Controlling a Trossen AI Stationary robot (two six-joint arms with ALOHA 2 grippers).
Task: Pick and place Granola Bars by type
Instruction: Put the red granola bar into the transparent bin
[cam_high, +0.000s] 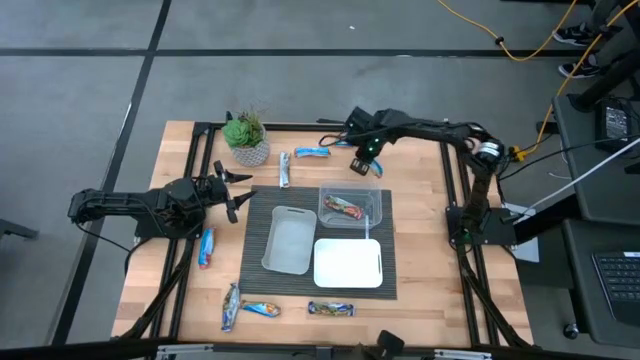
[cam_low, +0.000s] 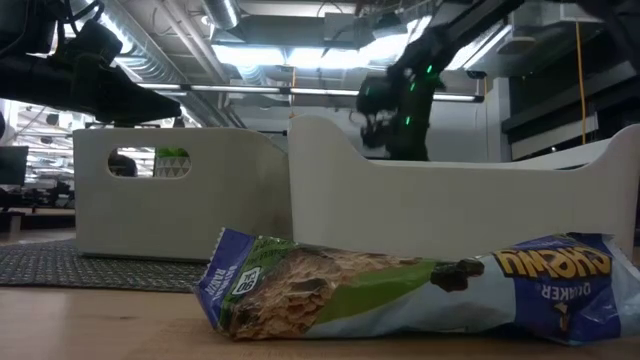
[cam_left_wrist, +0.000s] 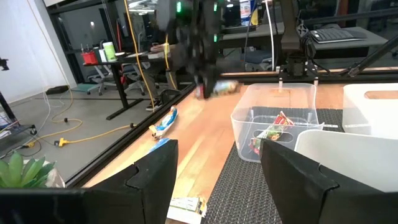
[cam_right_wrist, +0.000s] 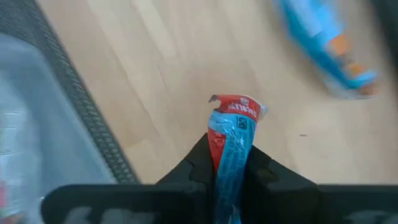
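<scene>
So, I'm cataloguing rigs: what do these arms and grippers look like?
Both arms are black and jointed. The left gripper has thin, dark, pointed fingers that look broad and blocky from its wrist. The right arm shows green lights near its gripper, with black cabling at its base.

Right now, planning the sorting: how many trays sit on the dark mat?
3: grey rectangular plastic tray left on the dark mat; clear plastic tray at right; white rectangular tray beside it.
</scene>
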